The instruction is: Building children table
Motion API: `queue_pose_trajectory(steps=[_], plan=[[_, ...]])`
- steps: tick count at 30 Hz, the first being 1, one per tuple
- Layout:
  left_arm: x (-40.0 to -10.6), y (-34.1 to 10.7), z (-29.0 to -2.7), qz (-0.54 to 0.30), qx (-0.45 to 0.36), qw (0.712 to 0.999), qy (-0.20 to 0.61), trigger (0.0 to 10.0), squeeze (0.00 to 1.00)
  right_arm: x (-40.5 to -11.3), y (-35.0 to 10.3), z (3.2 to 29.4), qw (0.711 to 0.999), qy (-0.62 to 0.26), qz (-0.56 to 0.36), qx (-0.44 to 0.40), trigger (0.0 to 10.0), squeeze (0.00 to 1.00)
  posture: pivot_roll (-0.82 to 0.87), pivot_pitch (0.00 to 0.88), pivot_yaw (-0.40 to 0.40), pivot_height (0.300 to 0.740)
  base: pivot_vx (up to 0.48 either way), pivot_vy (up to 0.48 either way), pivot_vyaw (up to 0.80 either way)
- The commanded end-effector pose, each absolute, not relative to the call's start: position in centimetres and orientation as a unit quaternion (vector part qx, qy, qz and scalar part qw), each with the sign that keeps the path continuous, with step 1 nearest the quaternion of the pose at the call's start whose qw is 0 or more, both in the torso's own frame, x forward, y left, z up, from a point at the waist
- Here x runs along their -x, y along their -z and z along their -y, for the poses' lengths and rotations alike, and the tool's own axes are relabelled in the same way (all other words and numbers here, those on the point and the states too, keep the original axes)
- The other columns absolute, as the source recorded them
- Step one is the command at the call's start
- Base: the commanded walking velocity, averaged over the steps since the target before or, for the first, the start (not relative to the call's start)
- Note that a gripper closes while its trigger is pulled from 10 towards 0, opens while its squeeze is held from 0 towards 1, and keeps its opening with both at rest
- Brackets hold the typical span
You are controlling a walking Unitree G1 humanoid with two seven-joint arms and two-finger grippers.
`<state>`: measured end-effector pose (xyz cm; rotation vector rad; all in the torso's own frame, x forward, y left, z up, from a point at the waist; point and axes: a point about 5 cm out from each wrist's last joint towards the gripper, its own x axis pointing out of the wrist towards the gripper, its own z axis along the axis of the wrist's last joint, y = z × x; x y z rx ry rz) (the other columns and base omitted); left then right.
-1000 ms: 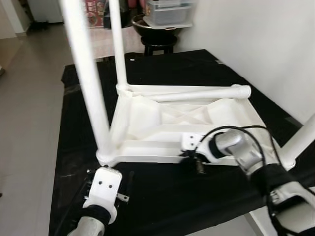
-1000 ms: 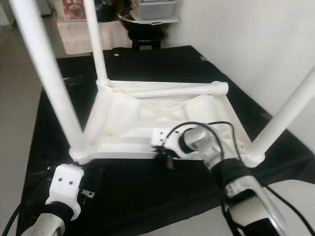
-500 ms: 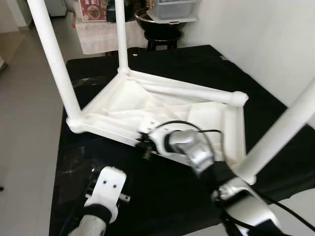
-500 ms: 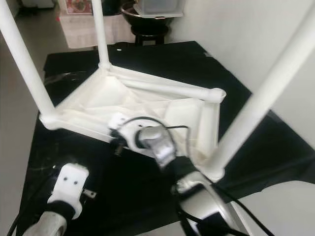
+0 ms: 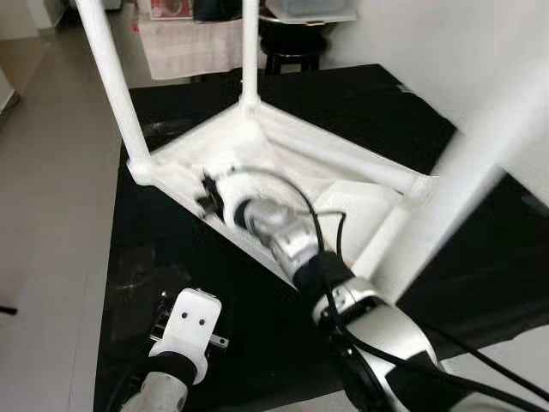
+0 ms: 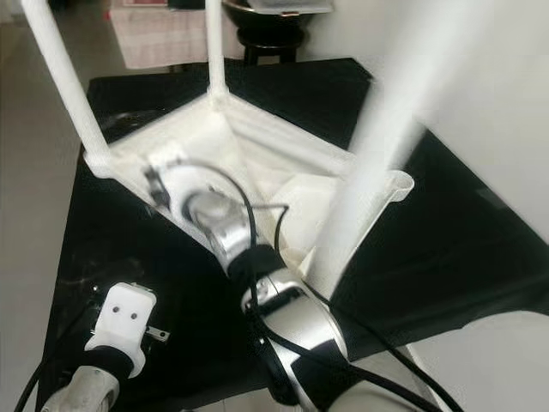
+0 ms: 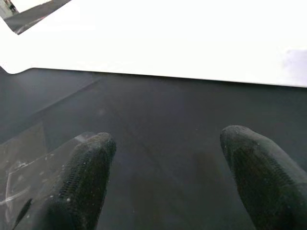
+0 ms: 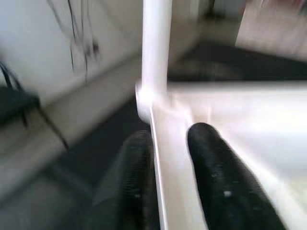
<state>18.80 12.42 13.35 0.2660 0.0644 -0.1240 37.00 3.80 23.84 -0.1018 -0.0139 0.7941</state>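
Observation:
The white children's table (image 5: 257, 146) lies upside down on a black cloth (image 5: 403, 103), legs pointing up. One leg (image 5: 107, 69) rises at the near left corner and another (image 5: 250, 51) at the far corner. A third leg (image 5: 463, 172) is blurred, close to the camera on the right. My right arm reaches across to the table's near rim, and my right gripper (image 8: 169, 136) is shut on that rim (image 8: 173, 187), one finger on each side. My left gripper (image 7: 168, 141) hangs open low over the cloth at the front left, short of the table's edge (image 7: 192, 48).
A white wall (image 5: 446, 34) runs close along the right side. A black stool (image 5: 292, 47) with a box on it stands beyond the cloth. Tiled floor (image 5: 51, 215) lies to the left. Clear plastic wrap (image 5: 141, 275) lies on the cloth near my left arm.
The table has swung round on the cloth, its near left corner moving up and away. My right gripper went left with the rim. The left arm stayed put.

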Motion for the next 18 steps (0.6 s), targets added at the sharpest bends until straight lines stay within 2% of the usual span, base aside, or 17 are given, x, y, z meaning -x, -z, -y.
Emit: queue_pose_trajectory(steps=[1, 2, 3, 5, 6, 8, 9, 10, 11, 14, 15, 18], plan=[[-18.7, -13.3, -12.3, -0.034, -0.137, 0.988, 0.062, 10.0, 0.00, -36.8, -23.8, -3.3, 0.913, -0.409, 0.012, 0.004, 10.0, 1.00, -0.07, 0.111, -0.055, 0.740, 0.000, 0.000, 0.00], [-18.8, -13.3, -12.3, -0.034, -0.136, 0.988, 0.062, 10.0, 0.00, -36.4, -24.7, -2.8, 0.897, -0.440, 0.036, -0.021, 10.0, 1.00, -0.07, 0.111, -0.055, 0.740, 0.000, 0.000, 0.00], [-18.8, -13.3, -12.3, -0.034, -0.136, 0.988, 0.062, 10.0, 0.00, -36.4, -24.7, -2.8, 0.897, -0.440, 0.036, -0.021, 10.0, 1.00, -0.07, 0.111, -0.055, 0.740, 0.000, 0.000, 0.00], [-18.9, -13.3, -12.4, -0.033, -0.137, 0.988, 0.061, 10.0, 0.00, -35.3, -25.7, -1.9, 0.863, -0.499, 0.071, -0.044, 10.0, 1.00, -0.08, 0.110, -0.050, 0.740, 0.000, 0.000, 0.00], [-19.0, -13.4, -12.4, -0.032, -0.138, 0.988, 0.061, 10.0, 0.00, -34.3, -25.7, -1.0, 0.839, -0.537, 0.088, -0.029, 10.0, 1.00, -0.09, 0.110, -0.049, 0.740, 0.000, 0.000, 0.00], [-19.0, -13.4, -12.4, -0.032, -0.138, 0.988, 0.061, 10.0, 0.00, -34.3, -25.7, -1.0, 0.839, -0.537, 0.088, -0.029, 10.0, 1.00, -0.09, 0.110, -0.049, 0.740, 0.000, 0.000, 0.00], [-19.1, -13.4, -12.5, -0.030, -0.141, 0.988, 0.060, 10.0, 0.00, -33.4, -25.3, 0.0, 0.820, -0.565, 0.094, -0.009, 10.0, 1.00, -0.09, 0.110, -0.049, 0.740, 0.000, 0.000, 0.00], [-19.3, -13.6, -12.7, -0.026, -0.146, 0.987, 0.055, 10.0, 0.00, -32.7, -24.4, 1.2, 0.813, -0.574, 0.096, 0.020, 10.0, 1.00, -0.09, 0.111, -0.048, 0.740, 0.000, 0.000, 0.00], [-19.5, -13.7, -13.0, -0.024, -0.146, 0.988, 0.043, 10.0, 0.00, -32.1, -23.2, 2.5, 0.814, -0.574, 0.083, 0.032, 10.0, 0.62, -0.10, 0.112, -0.045, 0.740, 0.000, 0.000, 0.00], [-19.6, -13.7, -13.2, -0.024, -0.145, 0.988, 0.035, 10.0, 0.00, -31.8, -22.4, 3.2, 0.817, -0.570, 0.074, 0.036, 10.0, 0.62, -0.10, 0.112, -0.045, 0.740, 0.000, 0.000, 0.00], [-19.7, -13.8, -13.6, -0.022, -0.143, 0.989, 0.023, 10.0, 0.00, -31.1, -21.4, 4.3, 0.819, -0.569, 0.062, 0.035, 10.0, 0.00, -0.11, 0.113, -0.042, 0.740, 0.000, 0.000, 0.00], [-20.0, -13.8, -14.7, -0.027, -0.135, 0.990, -0.013, 10.0, 0.00, -29.1, -19.3, 6.4, 0.814, -0.580, 0.034, 0.018, 10.0, 0.00, -0.12, 0.117, -0.028, 0.740, 0.000, 0.000, 0.00]])
